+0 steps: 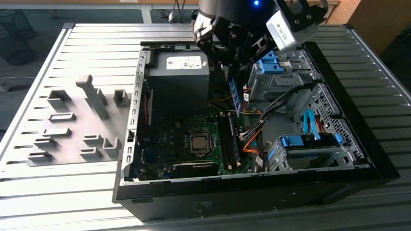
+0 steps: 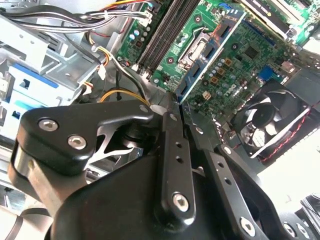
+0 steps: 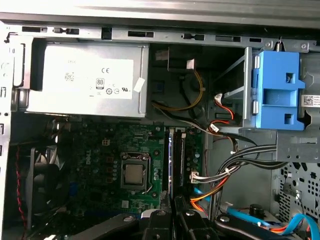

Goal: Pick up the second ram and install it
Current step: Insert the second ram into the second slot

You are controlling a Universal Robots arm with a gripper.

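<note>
From where I stand, the open computer case (image 1: pixel 257 190) lies on its side on the slatted table (image 1: pixel 64 192), motherboard (image 1: pixel 186 139) facing up. The memory slots (image 1: pixel 229 142) run beside the processor socket (image 1: pixel 200 143).

Above the slots, the gripper (image 1: pixel 234 72) hangs over the case with its fingers (image 2: pixel 172 150) closed narrowly on the second ram (image 1: pixel 236 98). The stick hangs on edge, lower edge above the slots and not yet seated.

Beyond it sit the power supply (image 1: pixel 176 77) and the blue drive-bay latches (image 1: pixel 270 62).

Handling judgement: the stick looks light, stiff and thin, yet fragile. Hold it by the bare upper edge, clear of the chips and the contact edge. A tilted stick would likely bind in the slot.
</note>
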